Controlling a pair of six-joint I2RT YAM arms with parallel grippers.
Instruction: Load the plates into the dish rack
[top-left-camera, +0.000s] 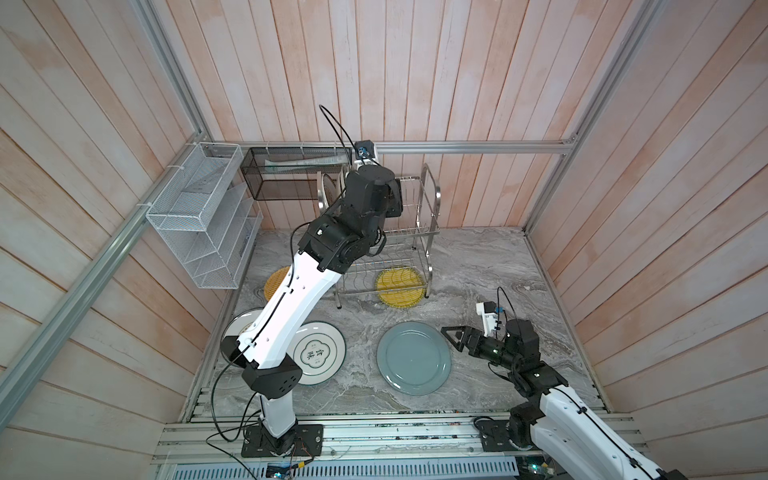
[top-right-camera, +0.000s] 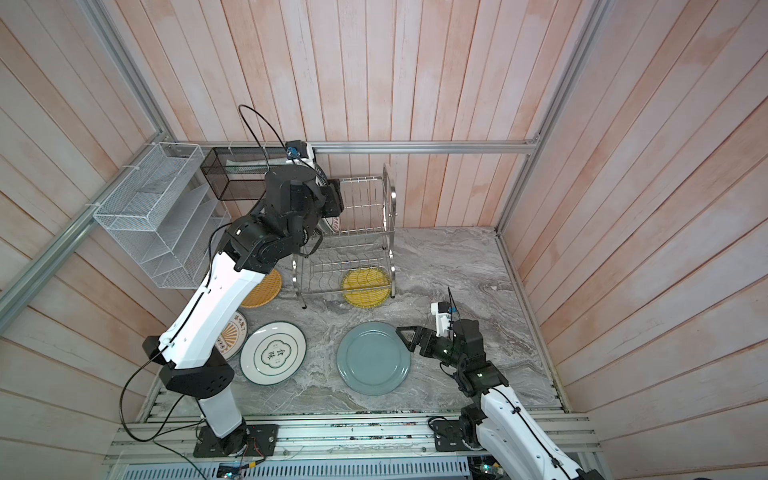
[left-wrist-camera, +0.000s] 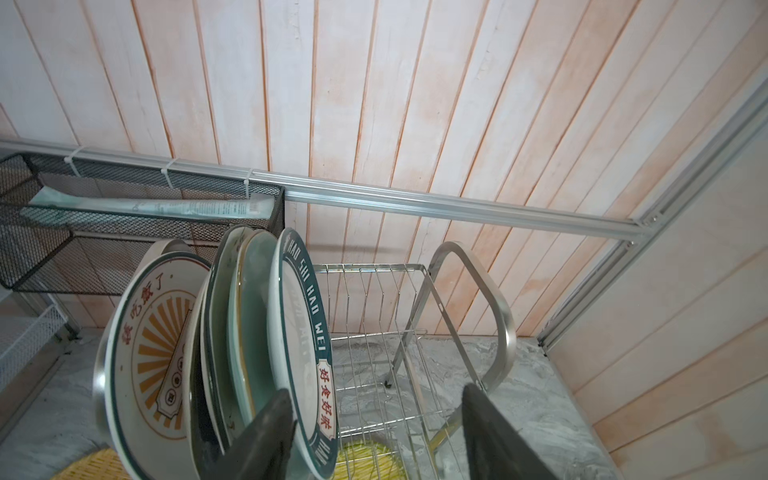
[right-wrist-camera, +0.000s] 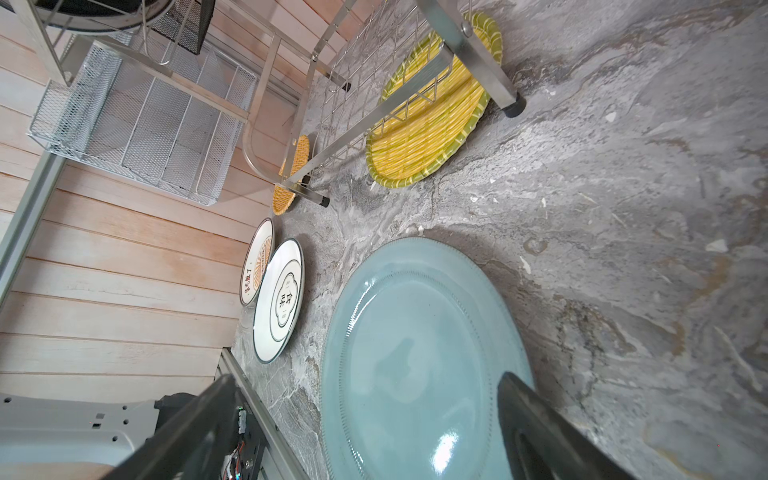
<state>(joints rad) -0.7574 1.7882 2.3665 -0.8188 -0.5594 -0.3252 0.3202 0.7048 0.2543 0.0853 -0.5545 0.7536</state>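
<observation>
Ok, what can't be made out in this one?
- Left gripper: hidden behind the left arm in both top views; only its fingertips show in the left wrist view.
- Racked plates: they overlap in the left wrist view, so the count is unclear; the left arm hides most of them from above.
- Unloaded sunburst plate: mostly covered by the left arm in a top view.

The left arm (top-left-camera: 291, 299) rises steeply from its base. Its white forearm slants up toward the far side, and the black wrist (top-left-camera: 368, 195) is bent over at the top of the reach. The left gripper (left-wrist-camera: 376, 392) shows its jaws well apart. The right arm (top-left-camera: 569, 419) sits low and folded, pointing toward the middle. The right gripper (top-left-camera: 453, 338) hovers with its jaws spread wide and empty.
</observation>
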